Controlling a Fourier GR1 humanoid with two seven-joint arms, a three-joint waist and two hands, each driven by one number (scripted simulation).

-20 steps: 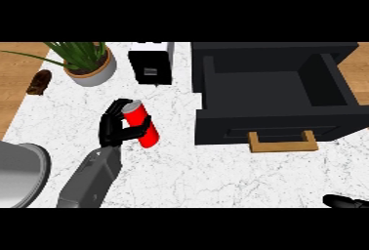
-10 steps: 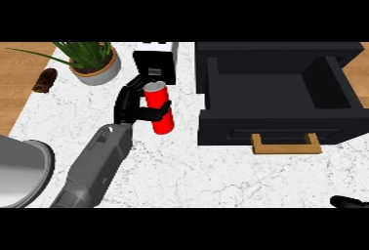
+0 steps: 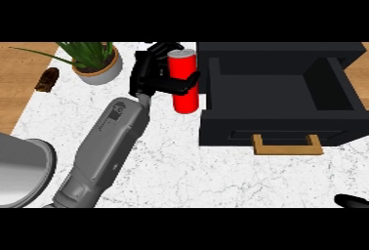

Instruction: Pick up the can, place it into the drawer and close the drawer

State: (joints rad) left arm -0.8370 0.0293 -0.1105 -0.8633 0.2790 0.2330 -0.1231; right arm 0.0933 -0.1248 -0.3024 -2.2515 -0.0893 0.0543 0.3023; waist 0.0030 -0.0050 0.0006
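Observation:
A red can (image 3: 184, 84) with a silver top is held upright above the white marble counter (image 3: 216, 176), my left hand (image 3: 150, 78) shut round it from the left. The can hangs just left of the black drawer (image 3: 277, 93), close to its left wall. The drawer stands pulled open, its inside dark and bare, and its tan handle (image 3: 287, 145) faces me. Only a black tip of my right hand (image 3: 352, 201) shows at the lower right edge.
A potted green plant (image 3: 97, 61) stands at the back left. A small brown object (image 3: 48, 79) lies at the left edge of the counter. A grey rounded vessel (image 3: 18, 171) sits at the lower left. A black item (image 3: 167, 47) is mostly hidden behind my left hand.
My left hand has carried the can to the right and away from me, from mid-counter up to the drawer's left side. The drawer has stayed open.

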